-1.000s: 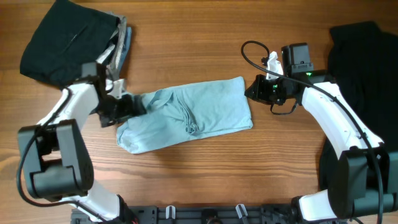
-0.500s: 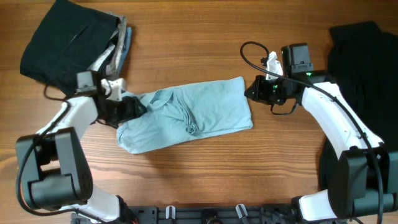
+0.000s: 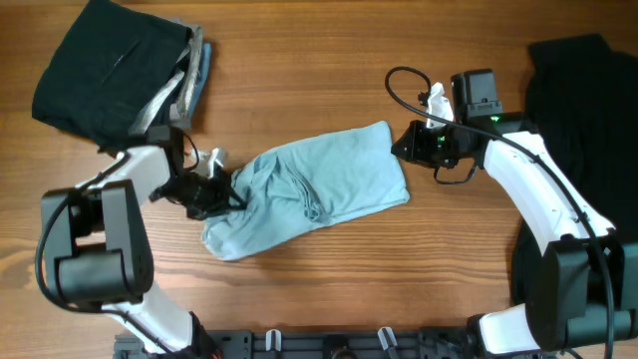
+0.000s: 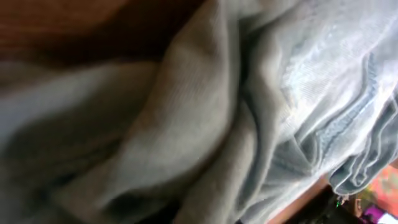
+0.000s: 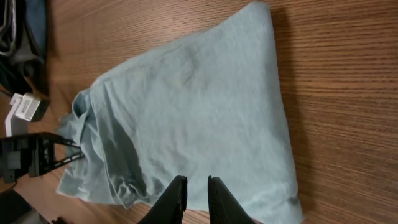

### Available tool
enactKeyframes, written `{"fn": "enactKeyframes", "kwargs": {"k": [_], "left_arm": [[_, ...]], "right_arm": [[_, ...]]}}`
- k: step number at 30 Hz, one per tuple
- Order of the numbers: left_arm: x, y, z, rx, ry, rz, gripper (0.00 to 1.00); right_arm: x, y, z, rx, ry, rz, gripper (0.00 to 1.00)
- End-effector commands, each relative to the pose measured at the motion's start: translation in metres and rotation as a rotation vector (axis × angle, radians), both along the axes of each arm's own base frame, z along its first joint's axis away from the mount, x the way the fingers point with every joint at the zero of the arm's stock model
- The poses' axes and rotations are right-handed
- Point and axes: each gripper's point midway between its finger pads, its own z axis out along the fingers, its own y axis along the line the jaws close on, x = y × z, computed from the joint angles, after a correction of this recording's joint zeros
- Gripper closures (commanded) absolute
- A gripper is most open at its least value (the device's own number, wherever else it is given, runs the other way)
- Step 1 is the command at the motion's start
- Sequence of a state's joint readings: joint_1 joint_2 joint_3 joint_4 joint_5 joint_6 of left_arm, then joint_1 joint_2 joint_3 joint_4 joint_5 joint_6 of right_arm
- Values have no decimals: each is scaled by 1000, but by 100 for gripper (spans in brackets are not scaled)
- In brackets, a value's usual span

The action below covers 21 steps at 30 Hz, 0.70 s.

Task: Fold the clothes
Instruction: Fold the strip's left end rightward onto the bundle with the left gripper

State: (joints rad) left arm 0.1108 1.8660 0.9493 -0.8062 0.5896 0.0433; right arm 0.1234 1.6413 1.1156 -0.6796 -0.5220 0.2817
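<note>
**A:** The light blue shirt (image 3: 329, 179) is seen lying across the middle of the wooden table (image 3: 299, 60). It is folded into a rough oblong and set at a slant, with its right end higher in the overhead view.

**B:** And that right end is shown smooth in the right wrist view: a flat panel of pale cloth (image 5: 199, 106) finished with a rounded fold. The left end is another matter. It is bunched up, with ridges and a stitched seam gathered together.

**A:** That bunch is gripped by the left gripper (image 3: 225, 191). The jaws are clenched on the shirt's left edge, and the left wrist view is filled with blurred, crumpled fabric (image 4: 186, 124).

**B:** The right gripper (image 3: 402, 148) is held just beside the shirt's upper right corner. Its fingertips (image 5: 176, 202) are parted by a narrow gap, and nothing is caught between them.

**A:** A black garment (image 3: 95, 60) is piled at the upper left of the table, with grey and blue folded garments (image 3: 191, 75) tucked at its edge.

**B:** A second black garment (image 3: 583, 110) is spread at the right edge, well apart from the shirt.
</note>
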Motion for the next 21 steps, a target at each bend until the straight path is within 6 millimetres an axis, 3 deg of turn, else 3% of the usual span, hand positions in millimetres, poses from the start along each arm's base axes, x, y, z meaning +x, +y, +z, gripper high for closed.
{"fn": "enactKeyframes", "kwargs": {"k": [1, 4, 6, 8, 11, 14, 16, 21], "left_arm": [[0, 44, 4, 257, 161, 26, 96], [16, 57, 47, 315, 188, 24, 96], [28, 52, 71, 319, 179, 33, 96], [41, 34, 93, 327, 150, 22, 96], [50, -12, 111, 264, 94, -43, 96], [44, -61, 120, 216, 83, -109, 96], [35, -114, 127, 185, 48, -182, 96], [29, -186, 127, 156, -54, -234, 96]], "right_arm": [[3, -1, 4, -11, -24, 13, 84], [3, -1, 4, -11, -25, 13, 83], [5, -1, 5, -10, -34, 13, 83], [6, 0, 5, -10, -39, 13, 83], [6, -1, 5, -10, -39, 13, 83], [9, -9, 1, -62, -44, -10, 83], [11, -17, -1, -91, -48, -30, 83], [15, -34, -2, -95, -40, -77, 83]]}}
